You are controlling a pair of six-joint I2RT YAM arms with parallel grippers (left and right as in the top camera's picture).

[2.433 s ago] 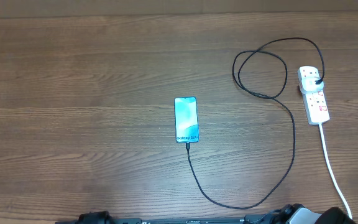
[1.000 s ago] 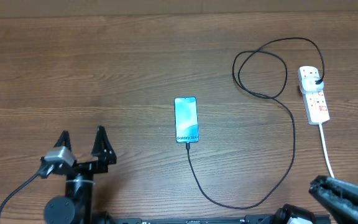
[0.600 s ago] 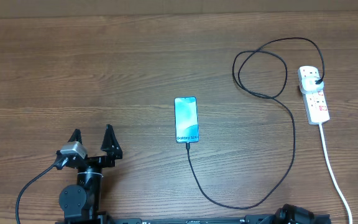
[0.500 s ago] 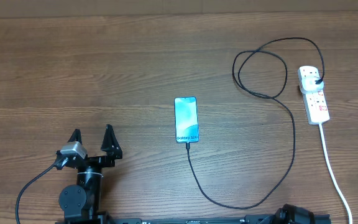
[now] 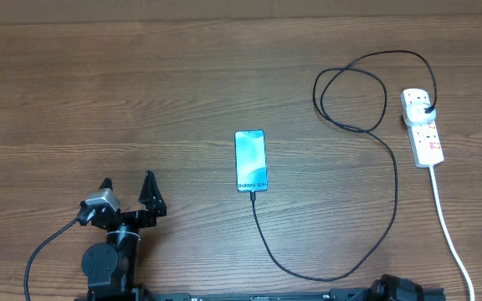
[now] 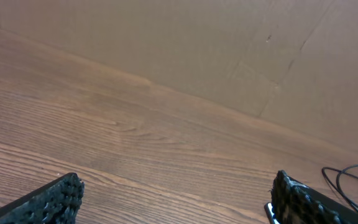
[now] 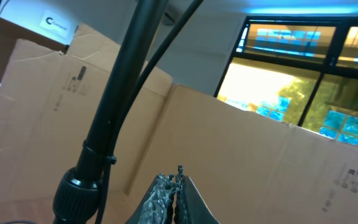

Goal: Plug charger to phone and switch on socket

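The phone (image 5: 251, 160) lies screen-up mid-table in my overhead view, unmoved. The charger (image 5: 395, 188) meets its 6 o'clock edge, sweeps out toward 5 o'clock, climbs and loops at 1 o'clock. It ends in the white plug (image 5: 426, 107), seated in the socket (image 5: 428, 144) at 3 o'clock, whose white cord (image 5: 447, 230) trails to 5 o'clock. My left gripper (image 5: 127, 181), fingers apart, sits at 8 o'clock from the phone, a touch nearer the table's (image 5: 141, 84) 6 o'clock edge than half a second ago. The right arm, in view a second ago, has mostly left this view. Open wood runs from gripper to phone. Left wrist: fingers spread wide at both lower corners, a cardboard wall (image 6: 229, 50) at 12 o'clock, cable at 4 o'clock. Right wrist: the right gripper (image 7: 174, 180), fingers pressed together, points up at cardboard, a black pole (image 7: 114, 118) and a window (image 7: 278, 81).
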